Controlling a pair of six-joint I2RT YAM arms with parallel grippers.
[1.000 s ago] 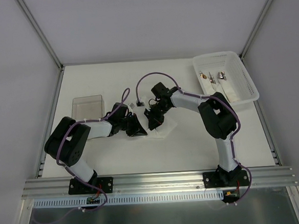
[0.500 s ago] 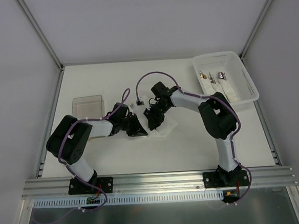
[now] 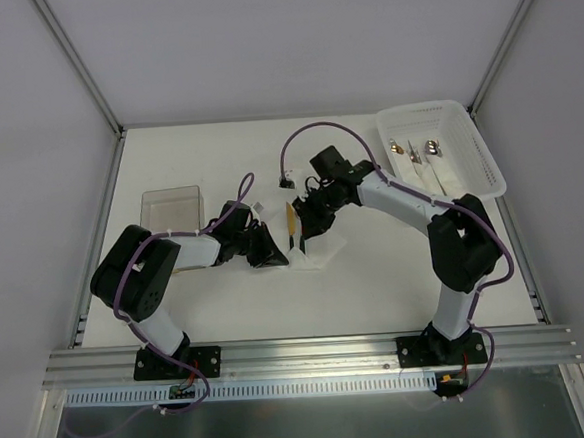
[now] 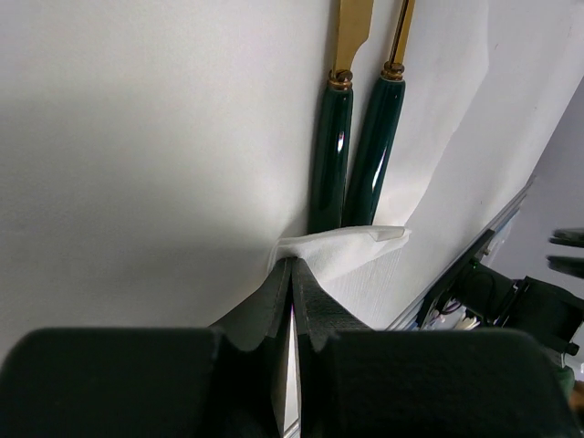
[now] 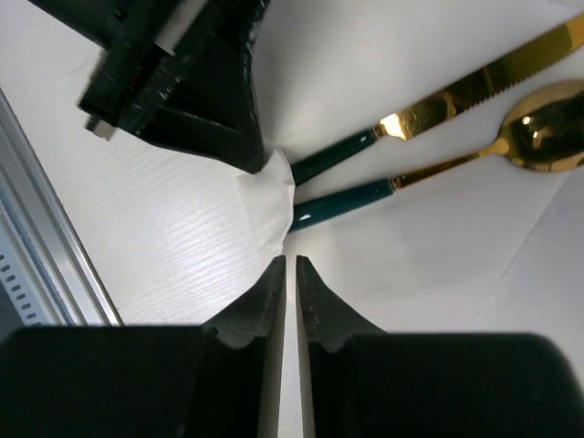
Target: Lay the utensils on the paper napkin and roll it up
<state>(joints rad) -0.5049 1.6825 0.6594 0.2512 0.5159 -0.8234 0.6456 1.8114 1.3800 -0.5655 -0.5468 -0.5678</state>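
Knife (image 5: 484,87) and spoon (image 5: 543,137), green-handled, side by side on napkin (image 4: 137,137). Pinches napkin corner (image 4: 342,251) at handle ends with left gripper (image 4: 291,270), clamped tight; hangs right gripper (image 5: 290,270) just above, nearly closed, empty. Leaves further utensils (image 3: 415,151) in basket (image 3: 420,108), well apart. Placing done, rolling barely begun.

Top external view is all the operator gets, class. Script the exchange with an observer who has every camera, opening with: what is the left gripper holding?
Observer: The left gripper is shut on a folded-up corner of the paper napkin.
Operator: Which utensils lie on the napkin?
Observer: A serrated gold knife and a gold spoon, side by side, both with dark green handles.
Operator: And the right gripper?
Observer: The right gripper is shut with nothing in it, its tips pointing at that pinched corner.
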